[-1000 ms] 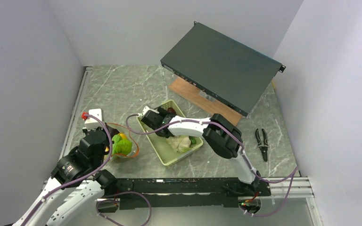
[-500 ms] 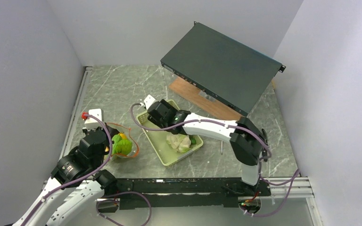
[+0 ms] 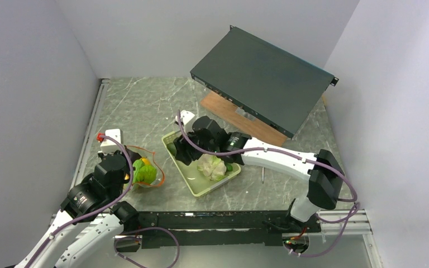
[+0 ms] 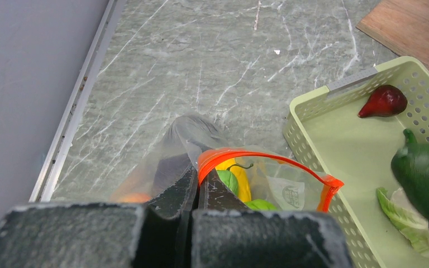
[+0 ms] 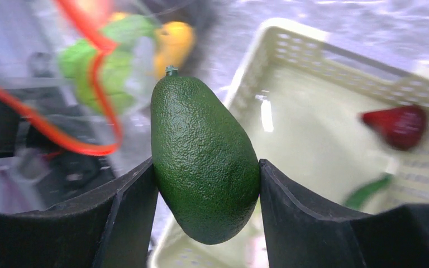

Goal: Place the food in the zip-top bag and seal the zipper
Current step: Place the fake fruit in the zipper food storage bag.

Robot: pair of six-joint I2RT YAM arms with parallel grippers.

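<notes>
Over basket [image 5: 290, 30], right end effector [image 5: 206, 173] holds avocado [image 5: 204, 151]; left end effector [image 4: 196, 180] pinches zipper [image 4: 268, 159].

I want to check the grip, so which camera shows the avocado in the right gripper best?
Right wrist view: the avocado fills the frame, clamped between both fingers. The left wrist view catches part of it at its right edge; the top view shows only a small dark bit.

Soft, even overhead light on the desk [image 3: 139, 106], with only faint shadows. In the left wrist view the marble is crisp, while the left claw [image 4: 199, 174] sits close, dark and grainy. In the right wrist view the green fruit [image 5: 204, 162] is pin-sharp. Behind it the basket [image 5: 313, 38] and zip-top bag [image 5: 111, 84] are smeared, with white glare on the basket floor.
</notes>
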